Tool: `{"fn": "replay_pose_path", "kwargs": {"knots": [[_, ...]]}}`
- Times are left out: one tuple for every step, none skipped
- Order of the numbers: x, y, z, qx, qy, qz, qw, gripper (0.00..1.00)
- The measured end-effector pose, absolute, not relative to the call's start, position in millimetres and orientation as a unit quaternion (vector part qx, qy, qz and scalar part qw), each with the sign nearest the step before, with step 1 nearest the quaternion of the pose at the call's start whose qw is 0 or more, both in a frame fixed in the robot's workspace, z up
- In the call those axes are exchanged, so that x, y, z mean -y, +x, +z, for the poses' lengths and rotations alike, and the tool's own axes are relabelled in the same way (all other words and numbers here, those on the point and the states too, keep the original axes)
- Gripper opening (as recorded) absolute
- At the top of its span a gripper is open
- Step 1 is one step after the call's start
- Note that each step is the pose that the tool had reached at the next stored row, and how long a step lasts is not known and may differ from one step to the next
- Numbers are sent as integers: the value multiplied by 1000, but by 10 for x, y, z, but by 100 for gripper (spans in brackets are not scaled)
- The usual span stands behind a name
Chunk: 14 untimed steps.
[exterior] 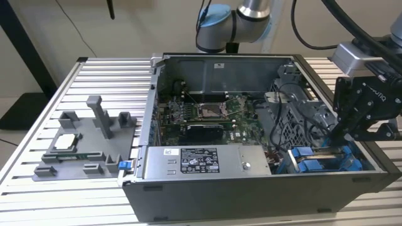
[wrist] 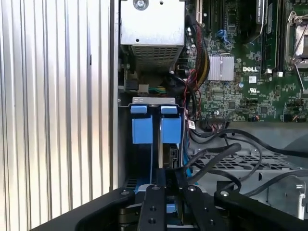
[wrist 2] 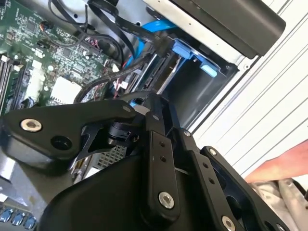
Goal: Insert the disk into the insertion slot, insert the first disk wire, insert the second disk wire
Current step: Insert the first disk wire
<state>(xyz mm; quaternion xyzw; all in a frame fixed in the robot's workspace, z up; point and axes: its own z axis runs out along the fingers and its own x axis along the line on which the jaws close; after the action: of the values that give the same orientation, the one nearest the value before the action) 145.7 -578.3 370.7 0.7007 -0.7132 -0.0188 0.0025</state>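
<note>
The gripper (wrist: 166,179), fingers pressed nearly together, hangs directly above the insertion slot (exterior: 326,154). The disk (wrist: 171,130) sits in the slot, its long axis in line with the fingers.

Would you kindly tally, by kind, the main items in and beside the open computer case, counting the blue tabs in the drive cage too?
Computer case: 1
Power-supply box: 1
Grey fixture plate: 1
Blue carrier tabs: 2
Gripper: 1
Total: 6
</note>
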Motion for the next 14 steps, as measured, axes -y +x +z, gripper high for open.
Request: {"fn": "replay_pose_path", "kwargs": {"knots": [[5795, 1466, 3702, 713, 701, -19, 3, 0], [5806, 1474, 3697, 713, 700, -20, 4, 0], [5815, 1482, 3692, 713, 700, -21, 5, 0], [5821, 1490, 3689, 713, 700, -21, 5, 0], [5822, 1496, 3686, 713, 700, -21, 5, 0], [5822, 1499, 3685, 714, 700, -22, 5, 0], [5822, 1499, 3685, 714, 700, -21, 5, 0], [5823, 1499, 3685, 714, 700, -21, 5, 0], [5823, 1499, 3685, 714, 700, -21, 5, 0], [5823, 1499, 3685, 714, 700, -22, 5, 0], [5823, 1499, 3685, 714, 700, -22, 5, 0], [5823, 1499, 3684, 714, 700, -22, 5, 0], [5824, 1499, 3685, 714, 700, -22, 5, 0], [5824, 1500, 3683, 714, 700, -25, 3, 0]]}}
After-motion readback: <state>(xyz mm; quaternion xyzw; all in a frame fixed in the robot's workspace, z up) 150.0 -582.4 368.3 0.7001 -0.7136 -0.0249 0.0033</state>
